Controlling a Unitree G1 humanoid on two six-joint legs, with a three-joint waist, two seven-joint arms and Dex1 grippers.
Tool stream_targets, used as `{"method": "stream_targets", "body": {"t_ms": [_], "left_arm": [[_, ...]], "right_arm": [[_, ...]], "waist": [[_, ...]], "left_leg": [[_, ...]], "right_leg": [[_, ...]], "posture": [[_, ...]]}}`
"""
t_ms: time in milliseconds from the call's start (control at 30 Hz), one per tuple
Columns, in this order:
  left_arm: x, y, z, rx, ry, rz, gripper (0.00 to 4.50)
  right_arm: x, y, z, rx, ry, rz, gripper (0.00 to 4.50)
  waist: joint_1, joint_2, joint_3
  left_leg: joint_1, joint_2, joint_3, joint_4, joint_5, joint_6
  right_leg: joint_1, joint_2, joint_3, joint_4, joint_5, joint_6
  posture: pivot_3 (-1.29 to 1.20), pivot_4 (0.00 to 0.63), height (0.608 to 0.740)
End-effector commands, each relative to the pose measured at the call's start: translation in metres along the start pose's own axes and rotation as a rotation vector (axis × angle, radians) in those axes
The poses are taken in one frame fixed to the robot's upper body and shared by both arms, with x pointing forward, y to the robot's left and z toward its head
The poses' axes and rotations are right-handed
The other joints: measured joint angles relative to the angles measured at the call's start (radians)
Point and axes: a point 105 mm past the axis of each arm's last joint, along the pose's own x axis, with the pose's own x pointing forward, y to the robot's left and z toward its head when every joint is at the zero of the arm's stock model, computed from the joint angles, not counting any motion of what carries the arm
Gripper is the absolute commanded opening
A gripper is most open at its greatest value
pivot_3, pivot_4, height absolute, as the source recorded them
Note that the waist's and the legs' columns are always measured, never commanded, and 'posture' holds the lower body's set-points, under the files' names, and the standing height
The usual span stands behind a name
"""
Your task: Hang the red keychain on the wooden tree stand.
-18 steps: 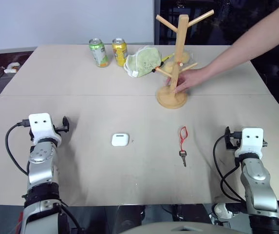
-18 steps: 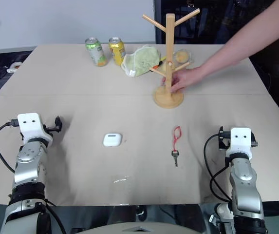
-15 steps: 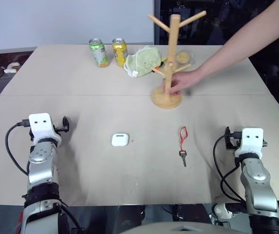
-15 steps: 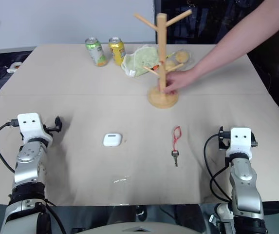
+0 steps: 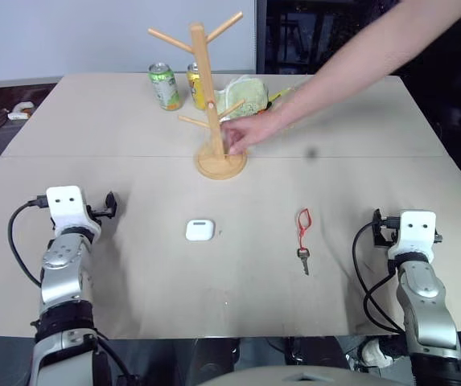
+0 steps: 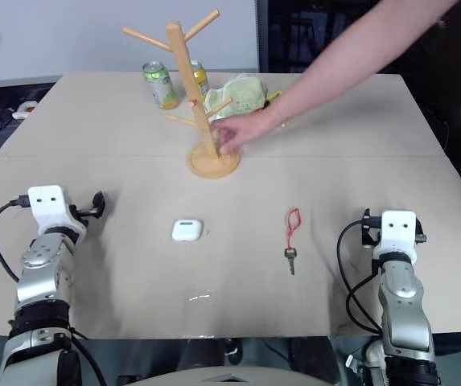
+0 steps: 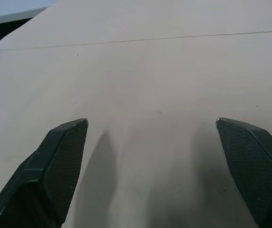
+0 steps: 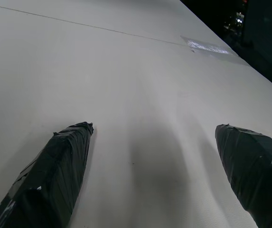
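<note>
Even overhead light, soft shadows on the table (image 5: 133, 185), dark background, slight blur on the person's arm (image 5: 351, 72).

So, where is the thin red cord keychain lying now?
The thin red cord keychain lies flat on the beige table, right of the white earbud case, nearer the right gripper.

keychain (image 5: 302, 223): showing a red cord, dark silver key
tree stand (image 5: 211, 108): showing pale wood
earbud case (image 5: 199, 230): showing white
cans: showing green (image 5: 163, 86), yellow (image 5: 191, 79)
desk (image 5: 133, 121): showing plain beige
pincer fingers (image 7: 55, 164): showing black
</note>
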Motion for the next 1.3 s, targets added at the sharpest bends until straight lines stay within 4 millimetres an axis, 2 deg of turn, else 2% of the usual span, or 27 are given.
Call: {"method": "stream_targets", "body": {"t_ms": [33, 300, 433, 600, 767, 867, 1000, 1200, 1300], "left_arm": [[-0.002, 0.005, 0.001, 0.012, 0.006, -0.019, 4.5], [-0.008, -0.002, 0.011, 0.061, -0.005, -0.153, 4.5], [-0.013, -0.017, 0.032, 0.068, -0.024, -0.328, 4.5], [-0.034, -0.059, 0.062, 0.133, -0.038, -0.671, 4.5], [-0.07, -0.096, 0.077, 0.261, 0.004, -1.065, 4.5], [-0.086, -0.106, 0.078, 0.339, 0.038, -1.237, 4.5], [-0.099, -0.113, 0.072, 0.48, 0.061, -1.414, 4.5], [-0.092, -0.124, 0.055, 0.596, 0.04, -1.502, 4.5], [-0.078, -0.138, 0.049, 0.587, 0.001, -1.487, 4.5]], "right_arm": [[0.0, -0.007, 0.002, 0.003, -0.009, -0.028, 4.44], [0.003, -0.007, 0.007, 0.003, -0.022, -0.025, 4.44], [0.009, 0.002, 0.028, -0.01, -0.078, 0.073, 4.44], [0.003, 0.035, 0.057, 0.001, -0.146, 0.403, 4.44], [-0.023, 0.064, 0.085, 0.023, -0.197, 0.817, 4.44], [-0.042, 0.074, 0.095, 0.032, -0.195, 1.035, 4.44], [-0.071, 0.078, 0.097, -0.042, -0.16, 1.292, 4.44], [-0.088, 0.084, 0.099, -0.115, -0.174, 1.439, 4.44], [-0.093, 0.092, 0.105, -0.145, -0.203, 1.47, 4.44]], "waist": [[0.0, 0.0, 0.0], [-0.001, -0.001, 0.0], [-0.002, -0.002, 0.003], [-0.003, -0.006, 0.007], [-0.003, -0.006, 0.008], [-0.004, -0.006, 0.011], [0.006, -0.005, 0.012], [0.022, -0.006, 0.013], [0.027, -0.007, 0.014]], "left_leg": [[0.0, 0.0, 0.0, 0.0, 0.0, 0.0], [0.0, 0.001, 0.0, 0.0, 0.0, 0.0], [0.0, 0.002, 0.0, 0.0, 0.0, 0.0], [-0.001, 0.003, -0.001, 0.0, 0.0, 0.0], [-0.002, 0.002, 0.0, -0.001, 0.0, 0.0], [-0.002, 0.002, 0.0, 0.0, 0.0, 0.0], [-0.002, 0.002, -0.001, 0.0, 0.0, 0.0], [-0.003, 0.002, -0.001, 0.0, 0.0, -0.001], [-0.004, 0.001, -0.001, 0.002, 0.0, 0.0]], "right_leg": [[0.0, 0.0, 0.0, 0.0, 0.0, 0.0], [0.0, 0.0, 0.0, 0.0, 0.0, 0.0], [0.0, 0.0, 0.0, 0.0, 0.0, 0.0], [-0.001, -0.001, -0.001, 0.0, 0.0, -0.001], [-0.001, 0.0, -0.001, -0.002, 0.001, -0.002], [-0.001, 0.0, -0.001, -0.003, 0.0, -0.001], [-0.001, 0.0, -0.001, -0.003, 0.0, -0.001], [-0.001, 0.0, -0.001, -0.003, 0.0, -0.001], [-0.001, 0.0, -0.002, -0.003, 0.0, -0.001]], "posture": [[0.0, 0.15, 0.74], [0.0, 0.15, 0.74], [0.0, 0.15, 0.74], [0.0, 0.15, 0.74], [0.0, 0.15, 0.74], [0.0, 0.15, 0.74], [0.0, 0.15, 0.74], [0.0, 0.15, 0.74], [0.0, 0.15, 0.74]]}}
